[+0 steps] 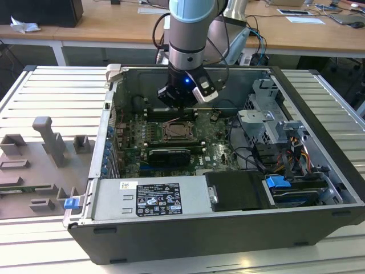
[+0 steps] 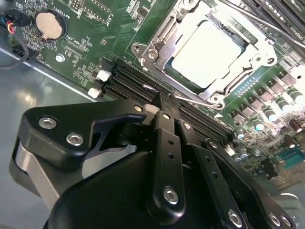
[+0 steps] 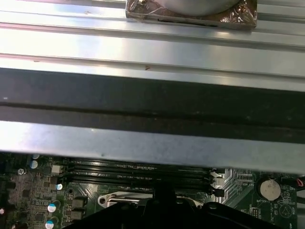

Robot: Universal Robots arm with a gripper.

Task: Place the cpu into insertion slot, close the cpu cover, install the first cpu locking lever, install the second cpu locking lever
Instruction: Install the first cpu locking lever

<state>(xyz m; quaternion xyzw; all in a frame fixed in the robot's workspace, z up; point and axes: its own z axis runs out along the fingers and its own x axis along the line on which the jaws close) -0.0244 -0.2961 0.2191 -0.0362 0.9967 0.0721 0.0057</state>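
Observation:
In the second wrist view the cpu (image 2: 207,50) lies flat in the insertion slot (image 1: 177,132), its pale metal face showing through the window of the cpu cover (image 2: 157,44). The cover lies down around it. A thin wire locking lever (image 2: 193,98) runs along the socket's near edge. My gripper (image 2: 163,98) has its black fingers (image 2: 167,143) shut together, the tip right beside that lever's end, with nothing seen between them. In the exterior view the gripper (image 1: 178,108) hangs just behind the socket, inside the open computer case (image 1: 319,91).
Long black memory slots (image 2: 128,83) lie directly under the gripper tip. A coin battery (image 2: 47,25) sits on the green board. The case's metal wall (image 3: 152,143) rises close behind the gripper. A drive cage and cables (image 1: 274,131) fill the case at the exterior view's right.

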